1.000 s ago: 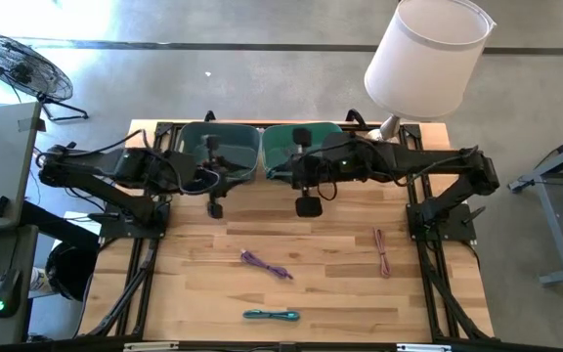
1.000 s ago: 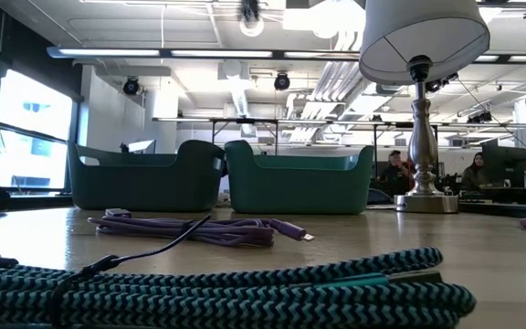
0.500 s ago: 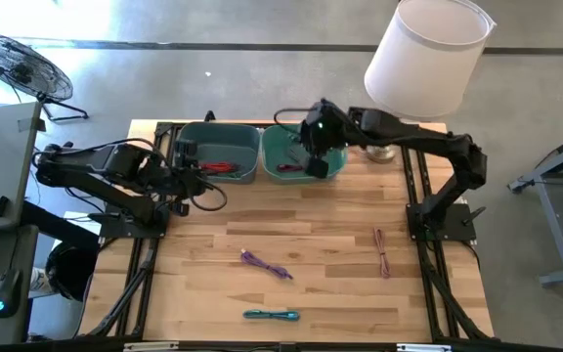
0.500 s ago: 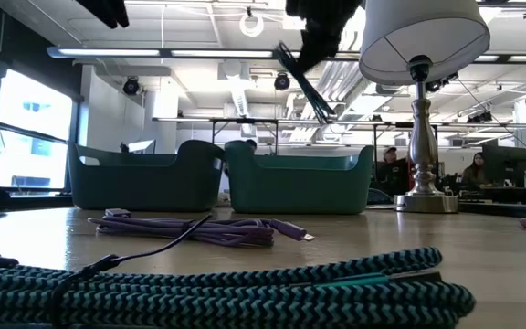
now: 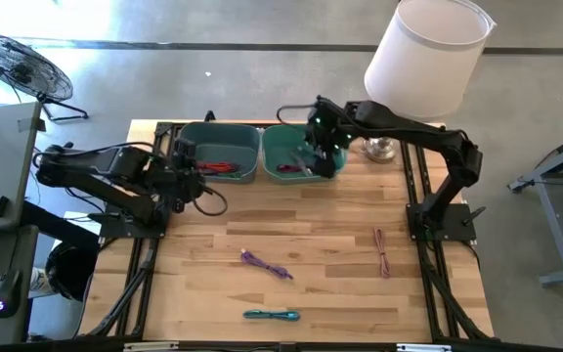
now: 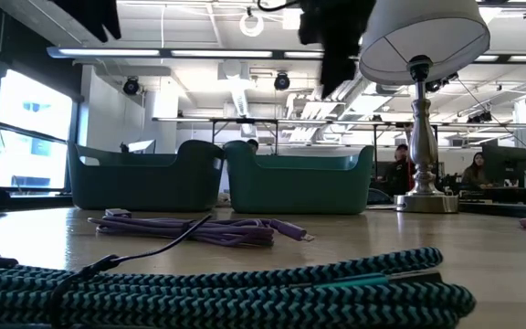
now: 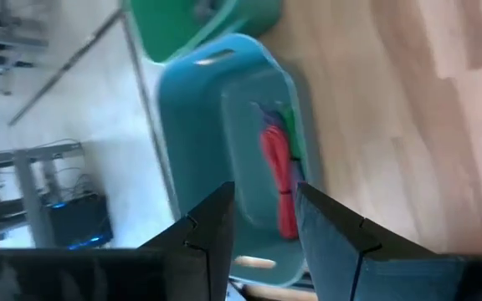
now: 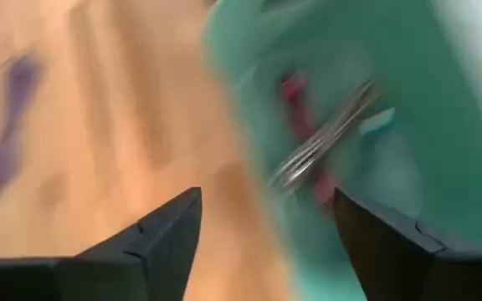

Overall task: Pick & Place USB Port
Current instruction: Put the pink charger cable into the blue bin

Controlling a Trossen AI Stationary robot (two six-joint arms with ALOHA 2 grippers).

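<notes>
My right gripper (image 5: pixel 321 156) (image 8: pixel 266 196) hangs open over the right teal bin (image 5: pixel 296 149), seen at the top of the low view (image 6: pixel 336 37). Below its fingers a grey USB cable (image 8: pixel 325 138) lies across a red cable (image 8: pixel 295 92) in that bin. My left gripper (image 5: pixel 189 181) (image 7: pixel 264 188) stands open by the near side of the left teal bin (image 5: pixel 220 137), with nothing between its fingers. A red cable (image 7: pixel 276 176) lies in the left bin.
Three bundled cables lie on the wooden table: a purple one (image 5: pixel 265 263) at mid-table, a teal braided one (image 5: pixel 271 315) near the front edge, and a pink one (image 5: pixel 381 251) toward the right. A lamp (image 5: pixel 428 59) stands at the far right corner.
My right gripper has gone toward the far edge with the grey cable hanging from it, come over the right bin, and opened. The cable has dropped into the bin. My left gripper has drawn back toward the table's left edge, beside the left bin.
</notes>
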